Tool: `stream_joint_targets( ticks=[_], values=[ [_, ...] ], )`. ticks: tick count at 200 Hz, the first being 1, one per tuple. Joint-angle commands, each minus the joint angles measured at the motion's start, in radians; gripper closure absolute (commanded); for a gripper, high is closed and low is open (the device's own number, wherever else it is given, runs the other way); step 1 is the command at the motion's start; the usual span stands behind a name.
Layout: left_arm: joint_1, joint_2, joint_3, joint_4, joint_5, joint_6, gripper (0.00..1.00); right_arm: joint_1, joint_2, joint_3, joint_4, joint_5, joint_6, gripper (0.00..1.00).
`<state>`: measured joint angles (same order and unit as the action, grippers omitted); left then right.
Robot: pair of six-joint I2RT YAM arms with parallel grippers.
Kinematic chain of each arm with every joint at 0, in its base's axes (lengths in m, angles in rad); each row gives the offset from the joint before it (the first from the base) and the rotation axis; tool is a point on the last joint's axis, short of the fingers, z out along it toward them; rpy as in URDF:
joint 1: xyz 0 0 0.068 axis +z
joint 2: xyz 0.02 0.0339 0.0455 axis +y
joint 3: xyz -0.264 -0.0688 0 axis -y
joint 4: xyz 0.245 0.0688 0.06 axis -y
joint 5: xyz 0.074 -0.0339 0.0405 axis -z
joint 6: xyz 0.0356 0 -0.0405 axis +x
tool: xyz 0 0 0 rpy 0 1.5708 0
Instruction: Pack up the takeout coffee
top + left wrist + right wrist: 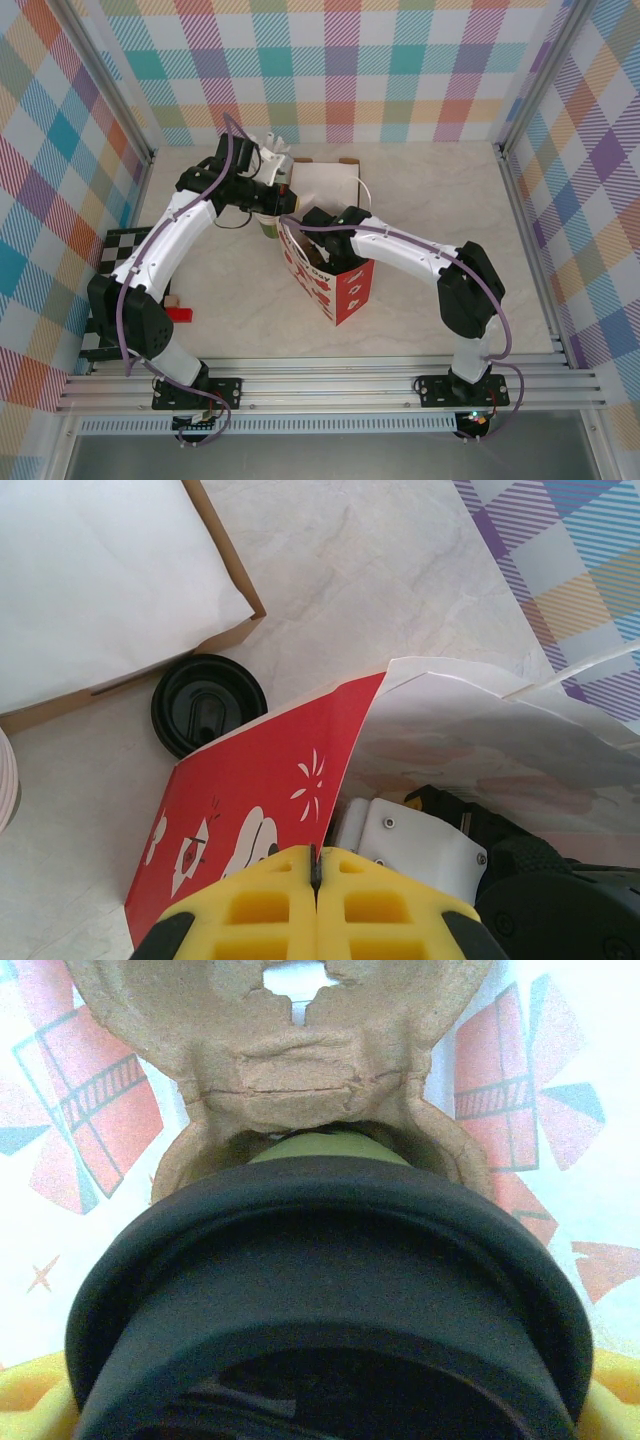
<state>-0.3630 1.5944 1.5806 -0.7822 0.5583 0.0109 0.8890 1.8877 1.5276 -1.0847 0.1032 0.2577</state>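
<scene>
While the left gripper [315, 880] pinches the red bag [250, 800] by its rim, the right gripper [320, 1405] clasps the takeout coffee [330, 1260] inside, over a pulp carrier [300, 1070]; a slipped rim could close the bag.

1. Coffee [320, 1290]: close, blurred; its own lid hides most of the green cup, and the 6 o'clock edge cuts it.
2. Right fingers [25, 1410]: cut off at the 5 and 7 o'clock corners.
3. Left fingers [260, 905]: cut at 6 o'clock.
4. Black lid [205, 705]: bag [250, 810] covers its 5 o'clock rim.
5. Right arm [400, 250]: tip hidden inside bag.
</scene>
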Motion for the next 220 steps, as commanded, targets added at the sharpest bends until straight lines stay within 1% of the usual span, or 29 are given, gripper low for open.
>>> stream_joint_targets(
  ticks=[1, 220],
  values=[
    [0.006, 0.016, -0.001, -0.029, 0.02, -0.007, 1.0, -0.002, 0.152, -0.092, 0.038, -0.031, 0.012, 0.78],
    [0.005, 0.016, -0.004, -0.023, 0.018, -0.013, 1.0, -0.003, 0.178, -0.096, 0.036, -0.038, 0.002, 0.77]
  ],
)
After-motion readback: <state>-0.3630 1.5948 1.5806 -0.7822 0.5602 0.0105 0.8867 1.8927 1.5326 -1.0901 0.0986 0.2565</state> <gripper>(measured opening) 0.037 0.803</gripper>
